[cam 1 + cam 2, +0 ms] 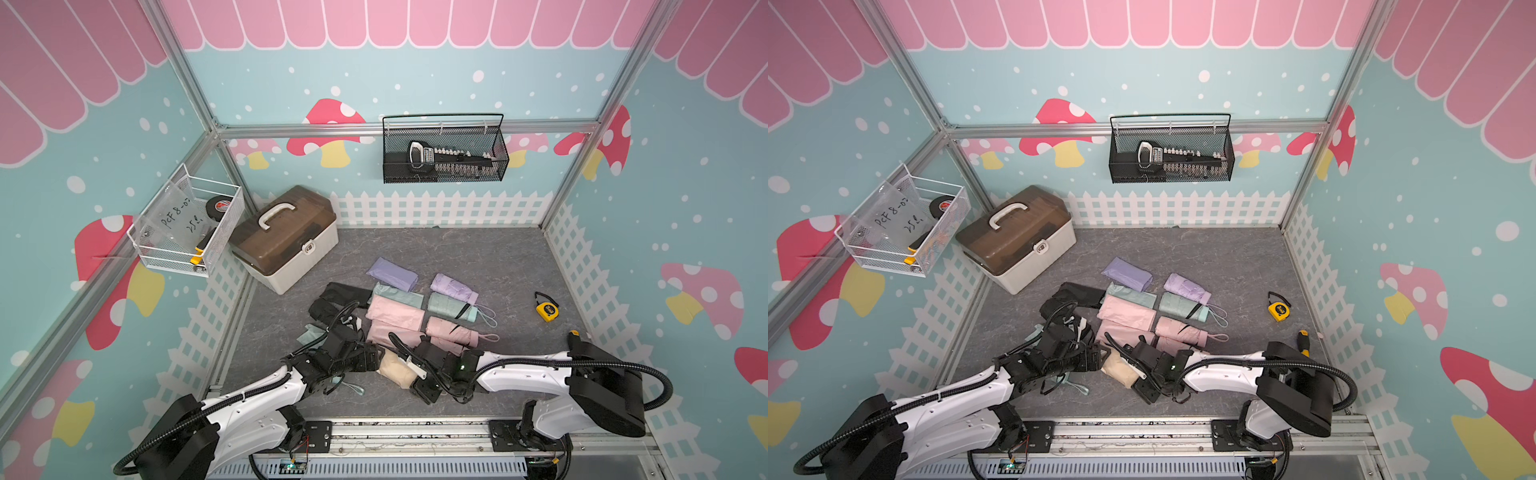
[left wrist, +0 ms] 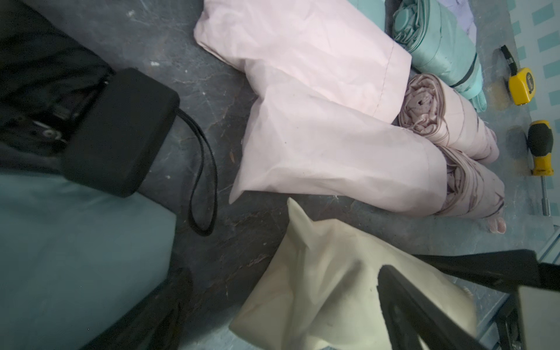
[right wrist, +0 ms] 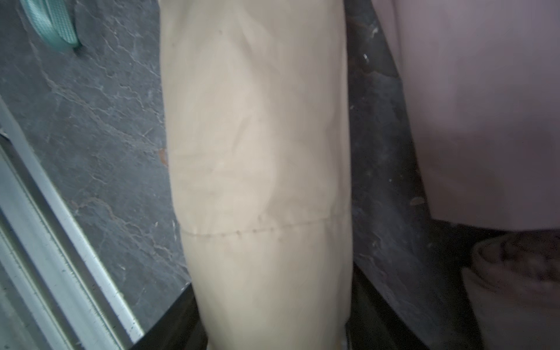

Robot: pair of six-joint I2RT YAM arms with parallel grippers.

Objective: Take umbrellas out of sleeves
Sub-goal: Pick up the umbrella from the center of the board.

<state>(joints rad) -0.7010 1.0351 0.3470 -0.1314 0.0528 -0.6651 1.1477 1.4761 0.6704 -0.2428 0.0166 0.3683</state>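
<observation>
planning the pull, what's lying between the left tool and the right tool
The cream sleeve spans the gap from the left tool to the right tool in both top views; the right wrist view shows it running between that tool's jaws.

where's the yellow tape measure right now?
In a top view the tape measure lies on the right side of the grey mat, near the fence wall. It is clear of the mint umbrella and just beyond the screwdriver.
</observation>
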